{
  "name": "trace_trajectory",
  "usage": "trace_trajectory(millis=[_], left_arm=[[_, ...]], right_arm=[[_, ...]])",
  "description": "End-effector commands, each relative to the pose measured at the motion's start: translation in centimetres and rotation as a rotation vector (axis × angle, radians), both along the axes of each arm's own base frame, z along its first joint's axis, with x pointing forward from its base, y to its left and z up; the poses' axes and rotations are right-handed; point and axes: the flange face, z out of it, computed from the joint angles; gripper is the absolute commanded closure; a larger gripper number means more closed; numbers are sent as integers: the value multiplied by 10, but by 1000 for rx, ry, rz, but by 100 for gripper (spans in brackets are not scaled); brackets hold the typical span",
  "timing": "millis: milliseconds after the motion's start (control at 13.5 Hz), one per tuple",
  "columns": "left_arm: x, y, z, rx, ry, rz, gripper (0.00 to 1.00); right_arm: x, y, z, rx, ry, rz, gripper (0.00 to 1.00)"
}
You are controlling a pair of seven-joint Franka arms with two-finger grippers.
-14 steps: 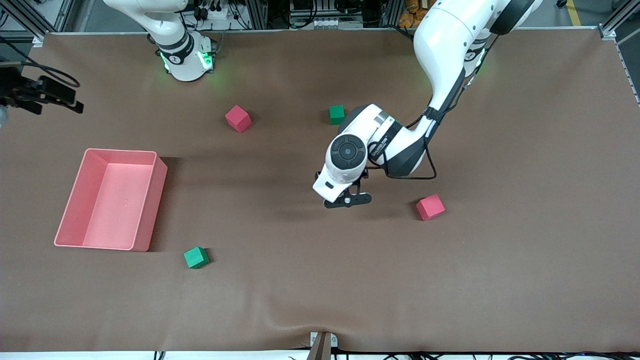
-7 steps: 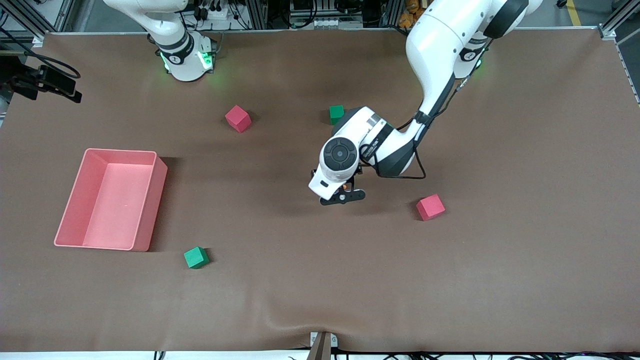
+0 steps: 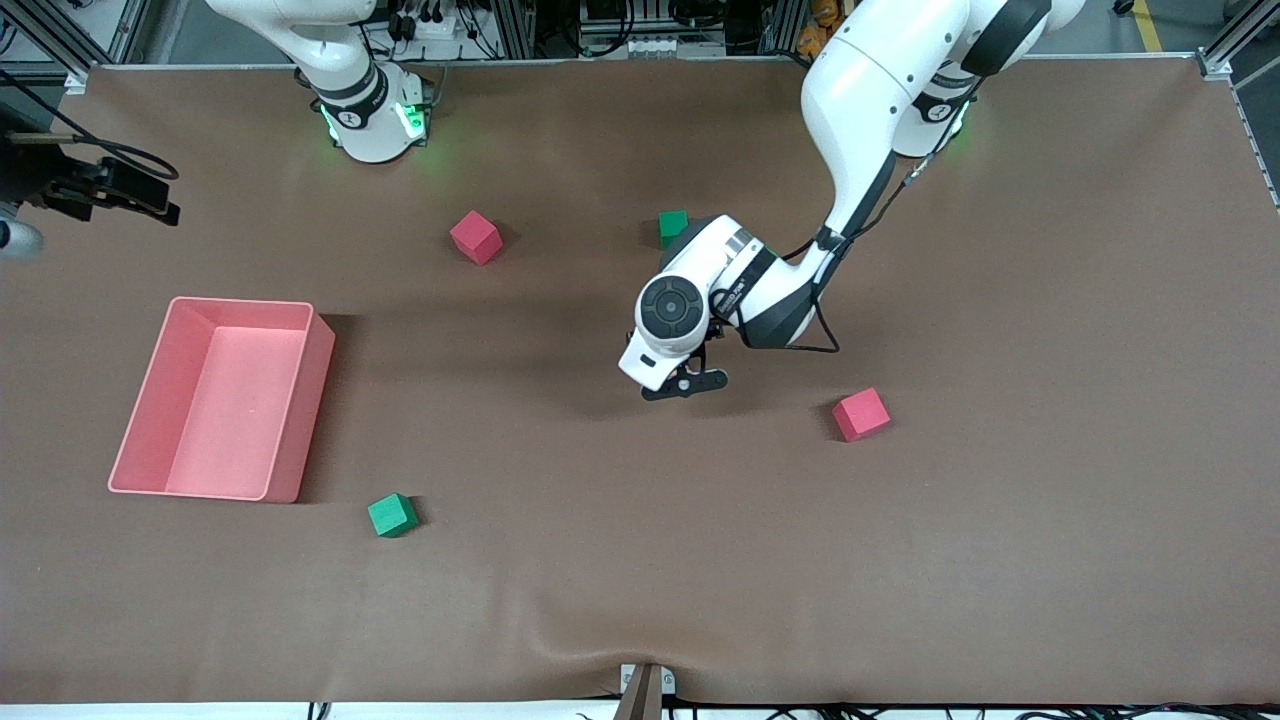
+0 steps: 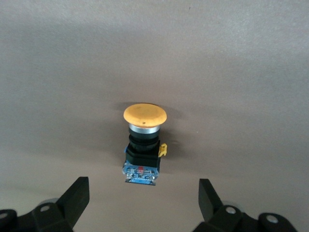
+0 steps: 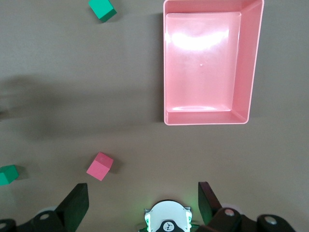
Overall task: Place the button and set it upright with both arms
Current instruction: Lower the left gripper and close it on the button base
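Mid-surface [image 3: 600, 600], my left gripper [image 4: 144, 203] hovers over the button [image 4: 144, 145], jaws spread, nothing between. Red cube [image 3: 861, 414] and green cube [image 3: 673, 227] near. Right gripper [image 5: 144, 205] waits high, jaws spread, off to the side of pink bin [image 5: 256, 63].

Robotics lab, aluminium framing [image 3: 60, 40], cabling [image 3: 440, 20]

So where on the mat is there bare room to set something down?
Widest bare stretch: nearer the camera than the green cube and red cube. Crowded at mid-table, where the open left gripper hangs over the button.
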Motion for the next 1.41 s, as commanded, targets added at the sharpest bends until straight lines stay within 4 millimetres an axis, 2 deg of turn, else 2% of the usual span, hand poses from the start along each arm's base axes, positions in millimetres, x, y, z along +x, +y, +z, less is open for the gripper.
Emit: trace_trajectory(millis=[0,148,296,444,814,962,1257,1331], left_arm=[[-7,3,-12,-9,-15,21,0],[-6,0,-8,-13,-25,17,4],[-6,2,-15,-13,-22,8,10],[-5,2,-15,-12,-31,4,14],[-3,4,-20,-10,-42,0,15],[-3,4,-27,-15,-46,-2,18],[-6,5,-33,10,-61,-34,33],[-7,5,-34,14,-63,-40,43]], right_arm=[[7,-4,5,-5,-32,-20,0],[9,-2,6,-7,-49,-15,0],[9,-6,2,3,-42,-23,0],[12,-2,5,-13,-68,-17,0],[6,-13,18,-9,-88,-31,0],[4,-8,21,-35,-98,-21,0],[9,-20,19,-38,-116,-41,0],[9,-21,18,-35,-114,-42,0]])
